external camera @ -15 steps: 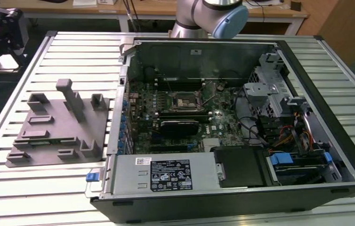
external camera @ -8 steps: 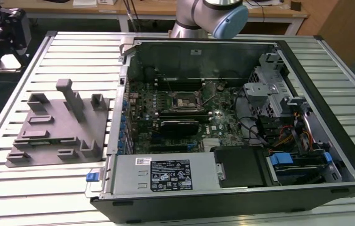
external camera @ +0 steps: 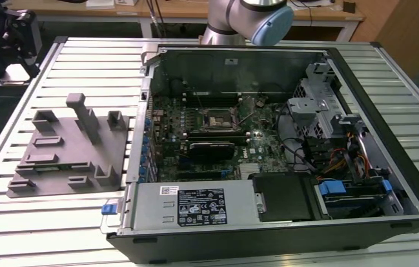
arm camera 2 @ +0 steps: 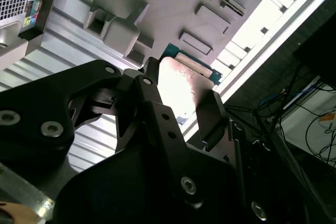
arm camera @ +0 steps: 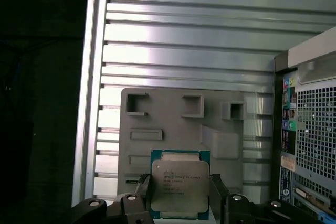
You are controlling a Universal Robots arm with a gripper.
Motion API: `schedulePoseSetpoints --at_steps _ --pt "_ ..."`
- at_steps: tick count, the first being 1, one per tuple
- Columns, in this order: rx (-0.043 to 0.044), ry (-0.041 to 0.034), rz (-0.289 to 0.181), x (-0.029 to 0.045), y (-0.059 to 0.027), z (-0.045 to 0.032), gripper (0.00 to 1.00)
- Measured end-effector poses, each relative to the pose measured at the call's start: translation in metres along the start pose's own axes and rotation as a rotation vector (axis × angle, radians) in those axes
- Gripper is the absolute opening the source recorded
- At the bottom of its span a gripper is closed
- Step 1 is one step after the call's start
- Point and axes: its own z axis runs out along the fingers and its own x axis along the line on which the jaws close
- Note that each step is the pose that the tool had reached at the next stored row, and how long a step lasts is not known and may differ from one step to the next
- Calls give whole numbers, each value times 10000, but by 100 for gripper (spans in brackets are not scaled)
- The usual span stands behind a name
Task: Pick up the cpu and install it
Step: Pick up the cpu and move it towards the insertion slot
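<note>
The cpu (arm camera: 180, 182) is a flat square chip with a pale silver top and a green edge. It sits between the two black fingers of my gripper (arm camera: 180, 195), which is shut on its sides. In the second wrist view the cpu (arm camera 2: 181, 82) shows its shiny top between the fingers (arm camera 2: 152, 98), held well above the grey fixture (arm camera 2: 173, 9). The dark square socket (external camera: 217, 117) lies on the motherboard inside the open computer case (external camera: 387, 117). The arm (external camera: 250, 19) reaches in from the far edge of the exterior view.
The grey fixture (external camera: 69, 150) with upright blocks lies on the slatted metal table (external camera: 61, 222), at the exterior view's left of the case. Cables, a drive cage (external camera: 317, 108) and a power supply (external camera: 194, 206) crowd the case. The table's edge (arm camera: 86, 103) drops off beside the fixture.
</note>
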Motion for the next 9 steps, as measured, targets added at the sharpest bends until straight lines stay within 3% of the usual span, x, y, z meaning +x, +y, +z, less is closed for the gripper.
schedulePoseSetpoints --at_steps 9 --pt "-21 -2 -2 -92 -2 1 53"
